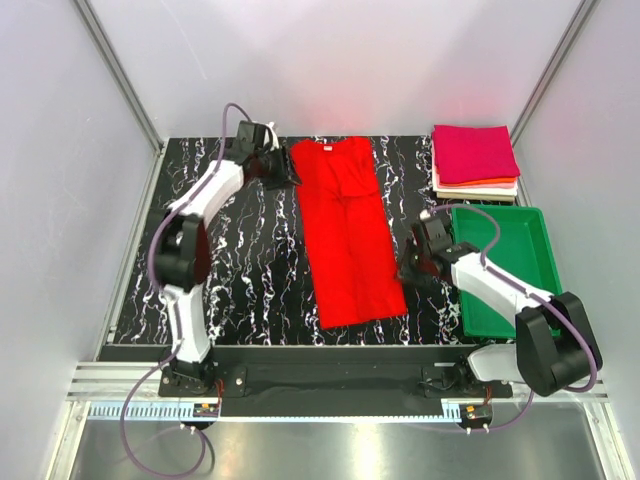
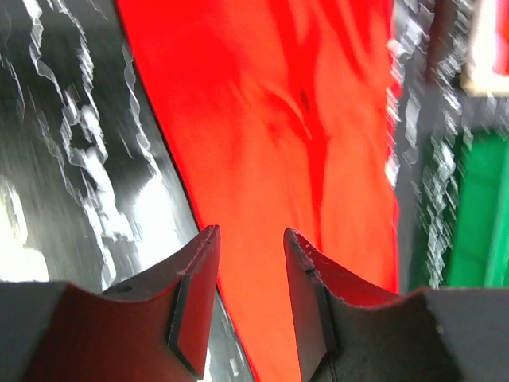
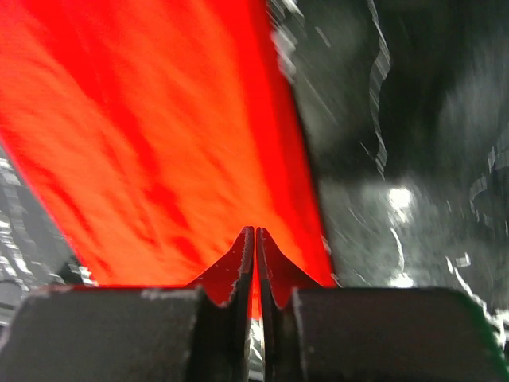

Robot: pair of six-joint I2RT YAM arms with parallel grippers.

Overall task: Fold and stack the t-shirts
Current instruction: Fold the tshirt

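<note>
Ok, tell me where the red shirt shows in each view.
Top external: red shirt lies lengthwise in the middle of the table.
Left wrist: red shirt fills the centre, top to bottom.
Right wrist: red shirt fills the left and centre.
Shared landmark: the black marbled table beside it in all three.

A robot lab cell: plain white walls (image 1: pixel 350 60) in aluminium framing (image 1: pixel 120 75) enclose a marbled black table (image 1: pixel 250 290).
</note>
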